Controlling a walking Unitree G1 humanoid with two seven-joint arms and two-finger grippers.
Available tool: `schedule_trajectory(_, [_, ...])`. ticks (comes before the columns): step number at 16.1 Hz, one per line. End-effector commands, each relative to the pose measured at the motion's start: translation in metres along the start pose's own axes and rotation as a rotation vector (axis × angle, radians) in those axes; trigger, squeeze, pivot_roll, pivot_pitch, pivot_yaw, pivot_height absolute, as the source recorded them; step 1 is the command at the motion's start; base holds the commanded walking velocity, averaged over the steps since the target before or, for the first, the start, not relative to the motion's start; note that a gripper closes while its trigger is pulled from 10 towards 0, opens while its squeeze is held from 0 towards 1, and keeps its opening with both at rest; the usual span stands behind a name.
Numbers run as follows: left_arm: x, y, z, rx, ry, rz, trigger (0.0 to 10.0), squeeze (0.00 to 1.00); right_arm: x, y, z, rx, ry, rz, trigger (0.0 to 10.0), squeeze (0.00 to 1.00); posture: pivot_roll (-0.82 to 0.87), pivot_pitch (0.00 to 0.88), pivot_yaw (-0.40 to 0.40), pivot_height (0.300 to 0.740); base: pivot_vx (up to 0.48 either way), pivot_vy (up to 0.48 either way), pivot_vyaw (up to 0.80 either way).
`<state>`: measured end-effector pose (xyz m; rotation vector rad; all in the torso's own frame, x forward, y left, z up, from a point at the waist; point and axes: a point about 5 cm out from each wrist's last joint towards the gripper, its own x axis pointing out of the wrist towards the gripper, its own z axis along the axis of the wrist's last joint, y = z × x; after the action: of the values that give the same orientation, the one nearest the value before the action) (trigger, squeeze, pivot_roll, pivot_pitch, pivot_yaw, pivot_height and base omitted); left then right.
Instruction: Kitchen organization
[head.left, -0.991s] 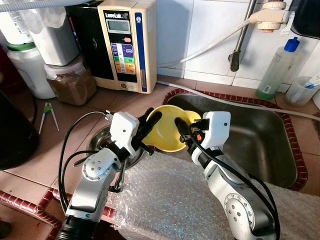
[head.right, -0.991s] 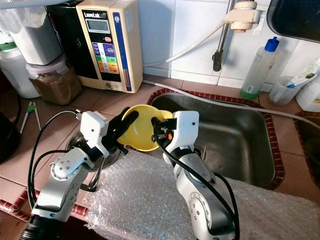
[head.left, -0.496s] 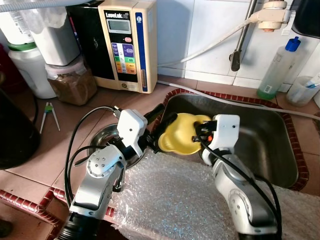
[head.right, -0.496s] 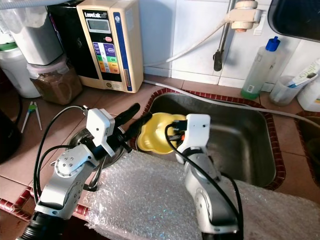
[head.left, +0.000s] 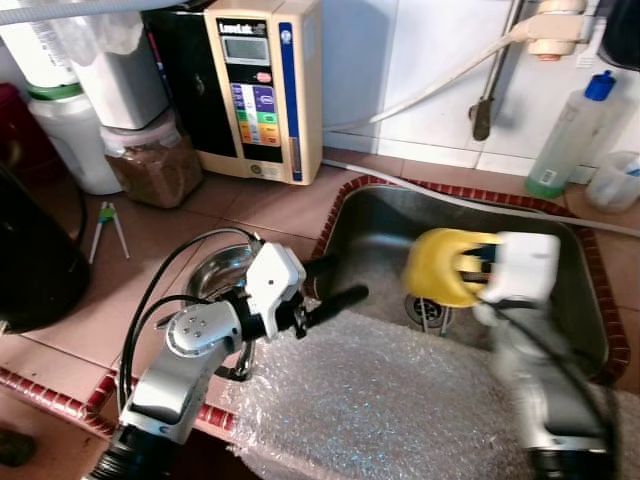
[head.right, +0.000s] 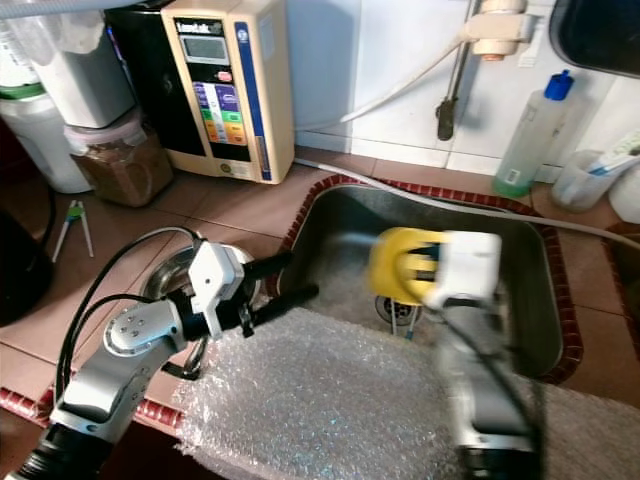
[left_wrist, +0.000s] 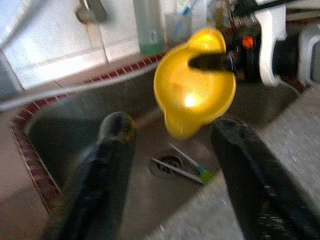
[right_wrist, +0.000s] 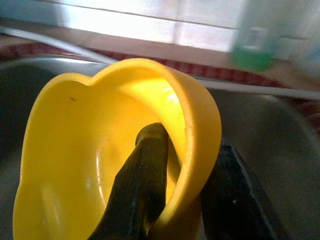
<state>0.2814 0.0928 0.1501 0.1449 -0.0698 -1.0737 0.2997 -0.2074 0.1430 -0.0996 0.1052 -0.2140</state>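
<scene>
Presently, your worktop (head.left: 250, 205) carries a steel sink (head.left: 570, 255) with bubble wrap (head.left: 400, 400) at its near edge. Your right gripper (right_wrist: 180, 195) is clenched on the yellow bowl (head.left: 438, 266), one finger inside its rim, above the drain. Your left gripper (head.left: 330, 283) hangs released beside the sink.

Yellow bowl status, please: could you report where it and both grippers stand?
Right gripper shut on yellow bowl, rim pinched, held above sink. Left gripper open, empty, at sink's edge. Utensils lie by drain.
</scene>
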Motion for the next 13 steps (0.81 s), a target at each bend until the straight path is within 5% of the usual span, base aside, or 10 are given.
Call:
schedule_trajectory(1, [0.001, 0.0, 0.001, 0.003, 0.024, -0.042, 10.0, 1.0, 0.001, -0.004, 0.003, 0.007, -0.019, -0.021, 0.0, 0.0, -0.04, 0.062, 0.079, 0.74, 0.0, 0.0, 0.0])
schedule_trajectory(5, [0.0, 0.004, 0.001, 0.023, 0.06, -0.064, 10.0, 1.0, 0.005, -0.018, -0.009, -0.023, 0.016, -0.082, 0.0, 0.0, -0.04, 0.068, 0.086, 0.74, 0.0, 0.0, 0.0])
schedule_trajectory(9, [-0.002, 0.003, 0.002, 0.02, 0.066, -0.064, 10.0, 1.0, 0.003, -0.026, -0.026, 0.071, 0.104, -0.145, 0.0, 0.0, -0.03, 0.074, 0.087, 0.74, 0.0, 0.0, 0.0])
schedule_trajectory(10, [-0.002, 0.001, 0.0, 0.026, 0.077, -0.073, 10.0, 1.0, 0.003, -0.029, -0.027, 0.062, 0.099, -0.154, 1.8, 0.49, -0.03, 0.074, 0.085, 0.74, 0.0, 0.0, 0.0])
schedule_trajectory(11, [-0.002, 0.0, 0.0, 0.031, 0.078, -0.076, 10.0, 1.0, 0.003, -0.031, -0.027, 0.079, 0.096, -0.155, 10.0, 1.0, -0.03, 0.076, 0.079, 0.74, 0.0, 0.0, 0.0])
schedule_trajectory(13, [-0.002, 0.0, -0.001, 0.034, 0.078, -0.068, 10.0, 1.0, 0.004, -0.031, -0.025, 0.088, 0.08, -0.152, 10.0, 1.0, -0.03, 0.076, 0.078, 0.74, 0.0, 0.0, 0.0])
